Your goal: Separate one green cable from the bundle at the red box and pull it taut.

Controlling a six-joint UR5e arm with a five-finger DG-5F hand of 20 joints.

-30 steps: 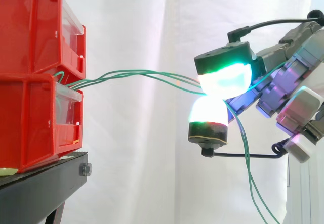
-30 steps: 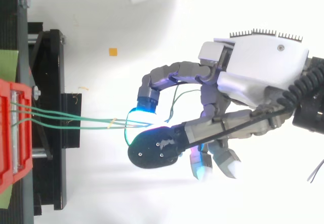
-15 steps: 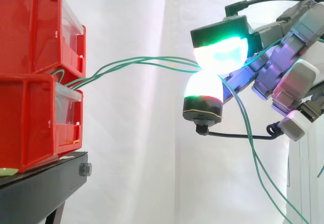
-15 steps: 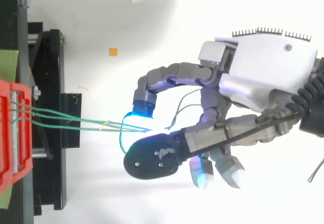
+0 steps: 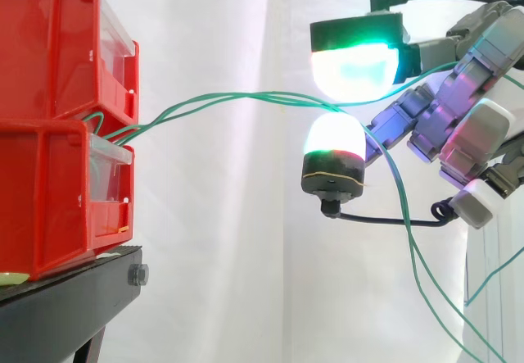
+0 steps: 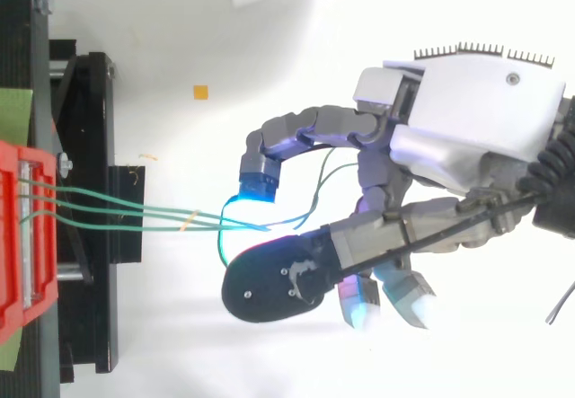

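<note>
The hand (image 6: 467, 115) holds its pads (image 5: 356, 64) apart, gripping nothing; green cables (image 5: 213, 101) from the red boxes (image 5: 49, 199) pass between them

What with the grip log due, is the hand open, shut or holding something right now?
Hand: open; its glowing pads stand apart, with the thin green cables passing through the gap between them.

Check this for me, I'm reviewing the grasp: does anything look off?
Yes: the green cables split apart at the hand, one going off on its own, and arc slack from the red box.
</note>
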